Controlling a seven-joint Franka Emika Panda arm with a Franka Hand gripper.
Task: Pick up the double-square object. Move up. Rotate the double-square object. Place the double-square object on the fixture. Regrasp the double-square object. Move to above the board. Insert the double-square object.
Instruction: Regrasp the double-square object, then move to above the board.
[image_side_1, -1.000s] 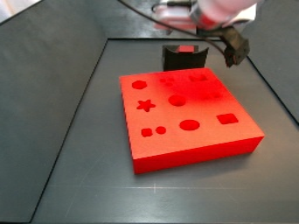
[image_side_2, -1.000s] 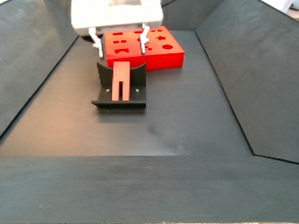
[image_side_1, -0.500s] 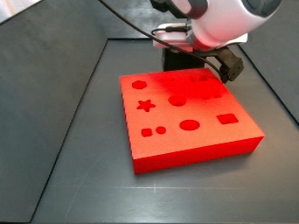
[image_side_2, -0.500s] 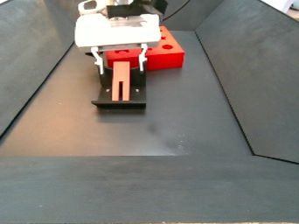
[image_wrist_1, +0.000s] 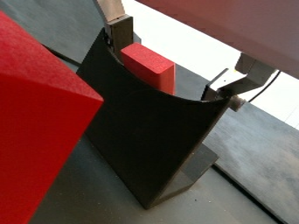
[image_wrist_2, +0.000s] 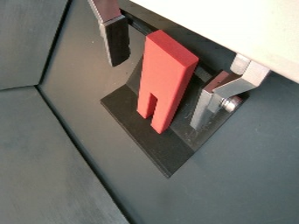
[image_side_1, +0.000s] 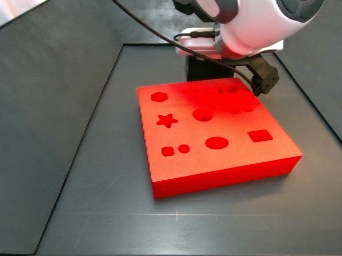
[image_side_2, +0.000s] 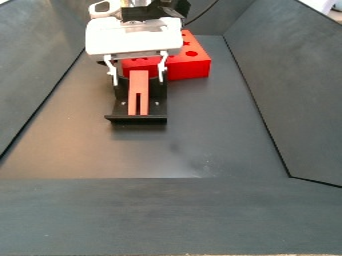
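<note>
Wrist views both show my pincer (image_wrist_2: 170, 74) spread wide, fingers (image_wrist_2: 114, 35) straddling the double-square object (image_wrist_2: 163, 79) without touching. Piece leans on the fixture (image_wrist_2: 158, 140), which props it at an angle so I can re-grip it in a better orientation. Looks like the regrasp step: closing comes next. Side view puts the board (image_side_2: 187, 55) just beyond the fixture, on the far side of the counter (image_side_2: 201, 140).

Double-square object (image_side_2: 140, 90) on fixture (image_side_2: 138, 117); hand (image_side_2: 134, 66) above.
</note>
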